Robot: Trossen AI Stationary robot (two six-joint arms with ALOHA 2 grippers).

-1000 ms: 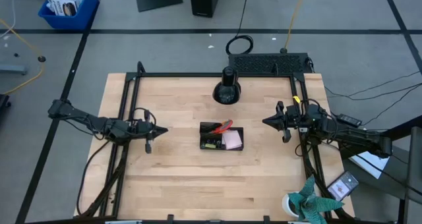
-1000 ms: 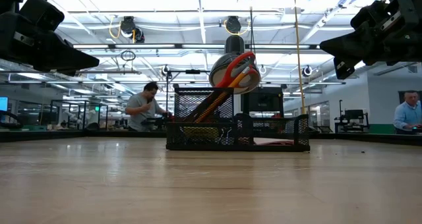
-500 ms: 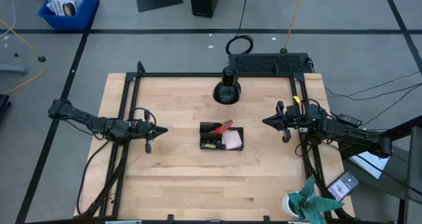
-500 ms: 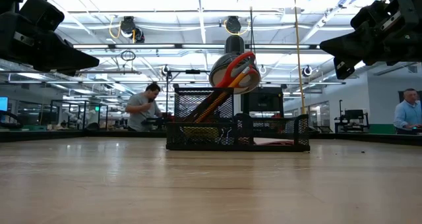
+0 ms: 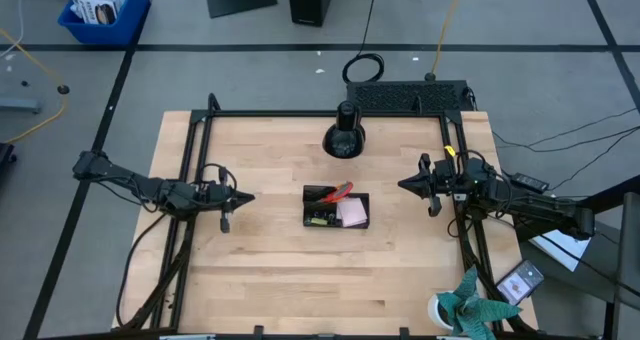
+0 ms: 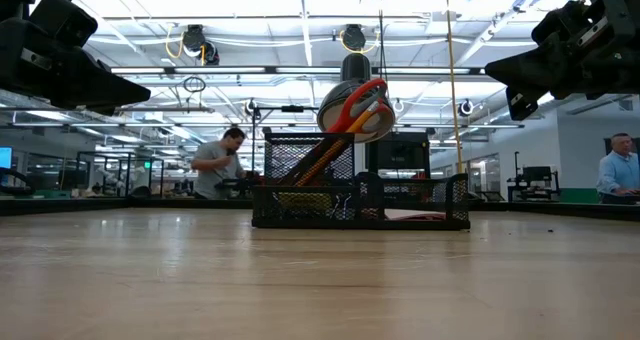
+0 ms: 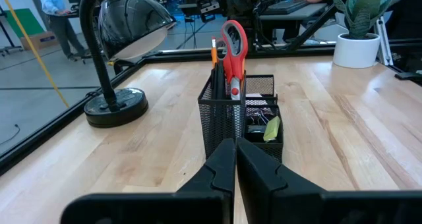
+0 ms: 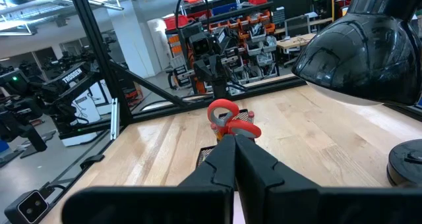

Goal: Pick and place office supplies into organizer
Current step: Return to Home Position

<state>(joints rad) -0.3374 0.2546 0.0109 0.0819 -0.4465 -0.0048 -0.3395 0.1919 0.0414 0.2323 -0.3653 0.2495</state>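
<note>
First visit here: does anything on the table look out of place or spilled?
Nothing stands out. The red scissors lean in the black organizer, handles above its rim; the pink pad lies inside.

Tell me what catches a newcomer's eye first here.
The red-handled scissors stick up from the black mesh organizer at mid-table, a pink sticky pad in it too. The left claw and right claw hang shut either side, and a black desk lamp stands behind.

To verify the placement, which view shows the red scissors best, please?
The left wrist view: the red scissors stand handles-up in the organizer, close and clear. The high view shows only small red handles; the low view sets them against the lamp; the right wrist view hides all but the handles.
</note>
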